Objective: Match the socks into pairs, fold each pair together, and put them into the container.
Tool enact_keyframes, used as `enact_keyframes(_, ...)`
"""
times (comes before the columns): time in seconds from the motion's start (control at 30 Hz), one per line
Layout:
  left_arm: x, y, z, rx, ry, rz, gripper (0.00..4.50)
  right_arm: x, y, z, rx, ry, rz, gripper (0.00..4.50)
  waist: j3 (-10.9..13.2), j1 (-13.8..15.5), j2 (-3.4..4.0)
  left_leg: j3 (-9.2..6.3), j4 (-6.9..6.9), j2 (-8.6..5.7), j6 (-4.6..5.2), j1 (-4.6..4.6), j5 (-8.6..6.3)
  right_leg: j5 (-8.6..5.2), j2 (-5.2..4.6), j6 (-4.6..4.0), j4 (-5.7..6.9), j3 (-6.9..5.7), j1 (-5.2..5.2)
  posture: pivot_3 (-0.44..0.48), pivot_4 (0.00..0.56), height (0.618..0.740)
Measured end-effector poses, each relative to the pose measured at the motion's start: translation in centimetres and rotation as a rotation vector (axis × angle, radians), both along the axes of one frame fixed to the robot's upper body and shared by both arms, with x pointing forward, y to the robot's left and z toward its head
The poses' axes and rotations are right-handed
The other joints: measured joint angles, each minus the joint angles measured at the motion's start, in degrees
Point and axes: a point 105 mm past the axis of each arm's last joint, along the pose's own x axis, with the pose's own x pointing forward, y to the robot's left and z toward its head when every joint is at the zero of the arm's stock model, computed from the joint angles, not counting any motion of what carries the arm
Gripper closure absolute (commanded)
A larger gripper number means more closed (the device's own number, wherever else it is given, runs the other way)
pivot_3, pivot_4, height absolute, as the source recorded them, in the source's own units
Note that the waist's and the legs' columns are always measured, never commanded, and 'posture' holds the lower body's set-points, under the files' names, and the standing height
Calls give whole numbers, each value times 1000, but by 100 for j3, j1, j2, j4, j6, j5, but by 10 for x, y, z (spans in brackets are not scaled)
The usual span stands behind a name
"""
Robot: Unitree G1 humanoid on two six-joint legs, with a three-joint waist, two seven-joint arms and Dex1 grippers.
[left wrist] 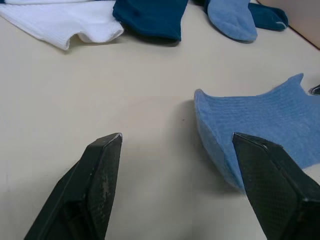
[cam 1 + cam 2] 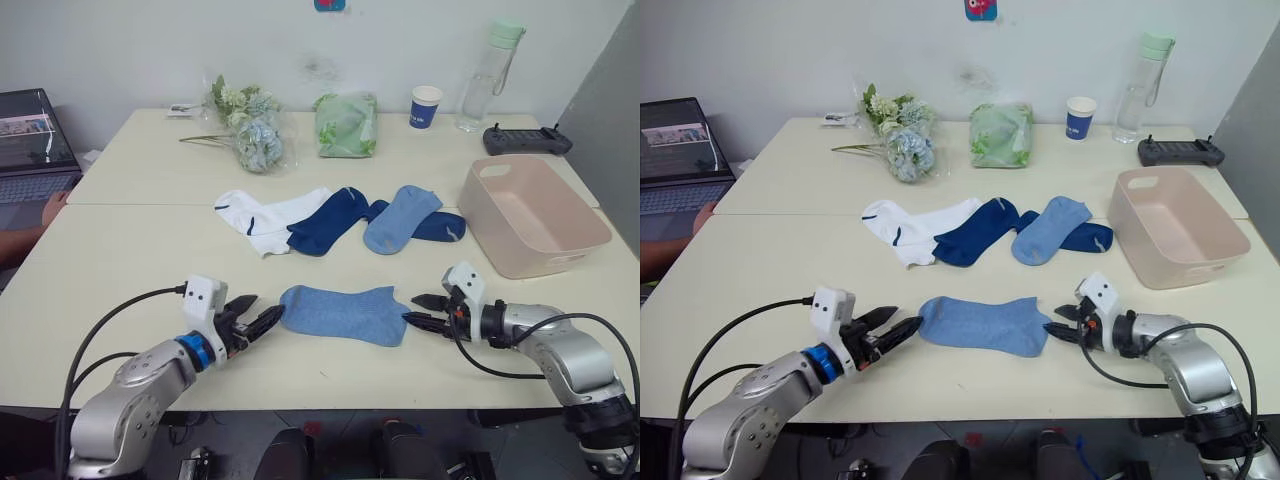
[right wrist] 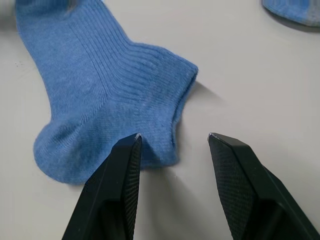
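1. In the lower centre of the frame, one light blue sock [image 2: 345, 312] lies flat on the surface [image 2: 130, 250], with my left gripper [image 2: 255, 322] at one end and my right gripper [image 2: 420, 310] at the other.
2. Both jaws are spread and hold nothing.
3. The other socks [image 2: 330, 220] lie in a row above; the container [image 2: 535, 215] stands empty at the right.
4. I think each jaw must slide low under its edge, then pinch only one thin layer before lifting.

Flowers [image 2: 250, 128], green bag [image 2: 346, 124], paper cup [image 2: 425, 106], bottle [image 2: 487, 75], controller [image 2: 526, 139], laptop [image 2: 35, 145].
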Motion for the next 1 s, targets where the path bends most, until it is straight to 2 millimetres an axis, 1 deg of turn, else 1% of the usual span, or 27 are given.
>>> enact_keyframes(0.03,1,-3,-2,5,1,-16,1709,0,3,0,6,-2,1,2221,0,-7,0,1,0,0,0,0,0,0,0,0,0,2,0,0,150,740)
enact_keyframes(0.07,2,-4,-3,7,1,-25,2010,0,3,0,6,-2,2,2589,0,-9,0,2,0,0,-1,0,0,0,-1,0,-1,3,0,0,150,740)
enact_keyframes(0.1,1,-6,-5,7,6,-38,2291,0,4,0,5,-3,2,2755,0,-9,0,1,0,0,-1,-1,0,0,-2,0,-2,3,0,0,150,740)
enact_keyframes(0.17,1,-8,-6,8,9,-47,2875,-2,5,-1,4,0,10,3363,0,-2,0,-2,0,0,-1,-2,0,0,-3,0,-2,0,0,0,150,740)
enact_keyframes(0.27,0,-6,-6,22,7,-54,3833,-6,5,-4,4,9,14,4413,0,3,0,0,0,0,-1,-2,0,0,-4,0,-2,2,0,0,150,740)
enact_keyframes(0.3,0,-6,-6,21,8,-55,4042,-7,5,-3,6,9,16,4500,0,2,0,1,0,-1,-1,-2,0,0,-4,0,-2,3,0,0,150,740)
enact_keyframes(0.33,-2,-6,-7,15,12,-59,4426,-7,5,-3,6,7,16,4500,0,1,0,0,0,0,0,-2,0,0,-4,0,-2,2,0,0,150,740)
enact_keyframes(0.47,-13,-10,-11,-1,45,-75,4473,-6,0,-1,-2,9,6,4500,0,4,0,-2,0,0,0,-3,0,0,-6,0,-2,0,-1,0,150,740)
enact_keyframes(0.63,-28,-27,-8,-64,85,-121,4473,-10,-15,3,-34,45,26,4500,0,11,0,-1,1,-1,1,-4,-1,0,-8,0,-3,-1,1,0,150,740)
enact_keyframes(0.77,-28,-37,-11,-81,98,-100,4473,-11,-21,11,-37,53,55,4500,0,8,0,0,0,0,1,-2,-1,0,-6,0,-1,1,1,0,150,740)
enact_keyframes(0.93,-20,-29,-14,-36,91,-36,4473,-11,-20,12,-34,51,68,4500,0,11,0,1,2,-2,1,-3,-1,0,-6,0,-2,2,1,0,150,740)
enact_keyframes(0.97,-20,-27,-16,-26,97,-30,4493,-11,-20,13,-34,47,69,4268,0,9,0,2,1,-2,1,-3,-1,0,-6,0,-2,3,1,0,150,740)
enact_keyframes(1.0,-21,-25,-17,-20,102,-28,4305,-11,-20,13,-34,43,69,4010,0,9,0,1,1,-2,1,-3,-1,0,-6,0,-2,2,1,0,150,740)
